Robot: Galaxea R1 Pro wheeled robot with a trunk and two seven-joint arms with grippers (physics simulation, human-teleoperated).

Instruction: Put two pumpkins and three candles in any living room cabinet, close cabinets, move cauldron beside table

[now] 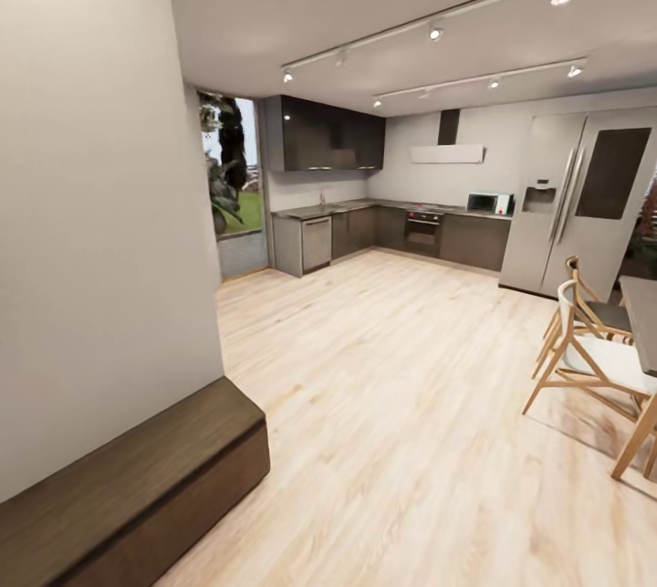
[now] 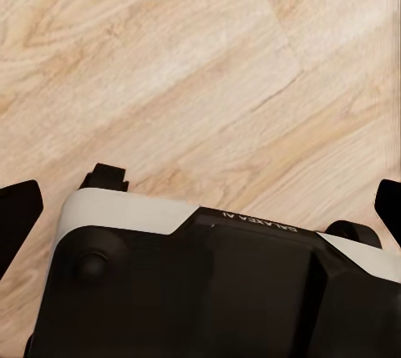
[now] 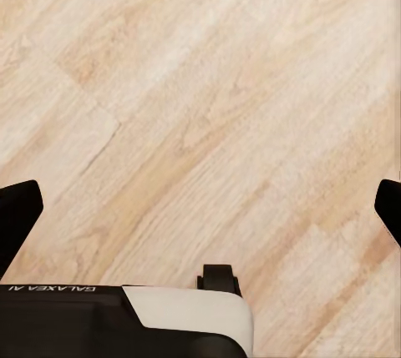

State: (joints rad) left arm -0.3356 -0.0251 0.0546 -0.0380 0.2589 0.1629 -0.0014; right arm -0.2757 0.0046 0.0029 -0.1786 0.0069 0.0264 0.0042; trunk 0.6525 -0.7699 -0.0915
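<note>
The long, low, dark brown cabinet [image 1: 137, 468] runs along the white wall at the lower left of the head view, its flat top bare and its front panels shut. The pumpkins, the candles, the cauldron and the low table are out of view. In the left wrist view my left gripper [image 2: 205, 199] is open, its dark fingertips [image 2: 18, 212] wide apart over the wooden floor and the robot's base [image 2: 209, 283]. My right gripper [image 3: 205, 208] is open too, with nothing but floor between its fingertips [image 3: 18, 212].
Light wooden floor [image 1: 383, 386] stretches ahead to a dark kitchen [image 1: 392, 231] with a steel fridge [image 1: 575, 204]. A taller table [image 1: 643, 304] with wooden chairs [image 1: 593, 350] stands at the right edge. A glass door [image 1: 233, 185] is beyond the left wall.
</note>
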